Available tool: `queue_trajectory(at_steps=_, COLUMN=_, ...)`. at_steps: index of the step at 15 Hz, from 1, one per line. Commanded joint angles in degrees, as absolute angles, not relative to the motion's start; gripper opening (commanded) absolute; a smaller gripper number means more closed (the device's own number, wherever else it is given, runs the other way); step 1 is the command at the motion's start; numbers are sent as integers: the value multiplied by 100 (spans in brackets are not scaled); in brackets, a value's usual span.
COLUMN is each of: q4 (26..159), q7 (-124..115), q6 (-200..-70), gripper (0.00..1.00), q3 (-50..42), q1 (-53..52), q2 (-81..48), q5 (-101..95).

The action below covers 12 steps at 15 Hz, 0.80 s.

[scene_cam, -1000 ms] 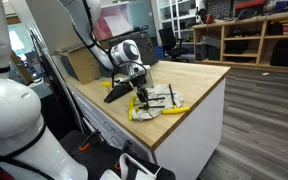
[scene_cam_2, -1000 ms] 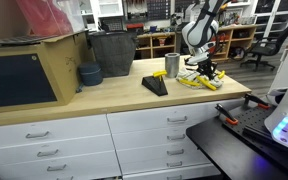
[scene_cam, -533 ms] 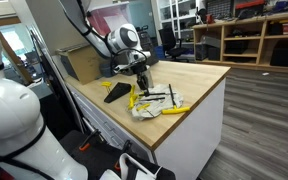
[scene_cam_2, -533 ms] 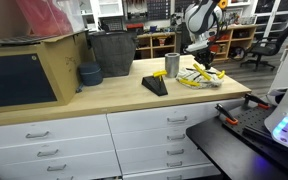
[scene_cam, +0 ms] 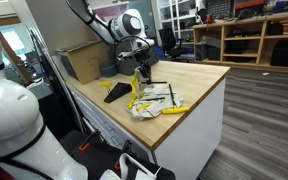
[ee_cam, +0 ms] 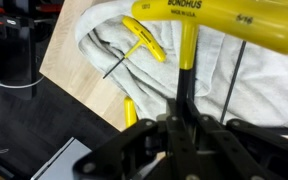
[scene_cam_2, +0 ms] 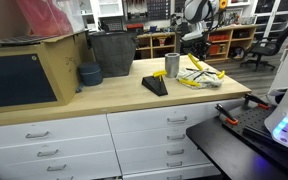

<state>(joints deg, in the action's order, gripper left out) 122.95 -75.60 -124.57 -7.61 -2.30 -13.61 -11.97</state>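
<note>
Closest to me in an exterior view are the drawer fronts [scene_cam_2: 174,135] under the wooden counter [scene_cam_2: 104,98]. Near the counter's front edge sits a black wedge [scene_cam_2: 155,85], w/ a metal cup [scene_cam_2: 172,65] just behind it. Off to the side, further back, are a stack of dark bowls [scene_cam_2: 89,74] & a black bin [scene_cam_2: 112,52]. Beyond the cup lies a white cloth [scene_cam_2: 208,79] at the counter's far end. Over it hangs the claw [scene_cam_2: 194,48], pinching a big yellow hex key [scene_cam_2: 197,64] by the stem, so the key is held with its stem about level & handle out to the side. Wrist view: the fingers are clamped tight on the black stem and the crossbar, marked BONDHUS, sticks out ahead over the cloth. A small yellow key [ee_cam: 142,42] lies flat on the cloth nearby, apart from the held one. The held key's handle doesn't touch the cloth. Far back: wooden shelving [scene_cam: 254,40].
</note>
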Motion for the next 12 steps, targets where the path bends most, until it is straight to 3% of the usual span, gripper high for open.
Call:
queue_trajectory(at_steps=1, q4=11685, q7=-7596, q6=-12046, gripper=15, q3=-649, q1=-231, q2=-1823, q5=-1055)
queue_trajectory(at_steps=2, q4=11590, q7=-7626, q6=-12005, gripper=37, q3=-644, q1=-249, q2=-1928, q5=-1067)
queue_trajectory(at_steps=5, q4=11612, q7=-7563, q6=-12036, gripper=47, q3=-650, q1=-255, q2=-1919, q5=-1097)
queue_trajectory(at_steps=12, q4=12780, q7=-7170, q6=-12122, gripper=98, q3=-597, q1=-149, q2=-985, q5=-749)
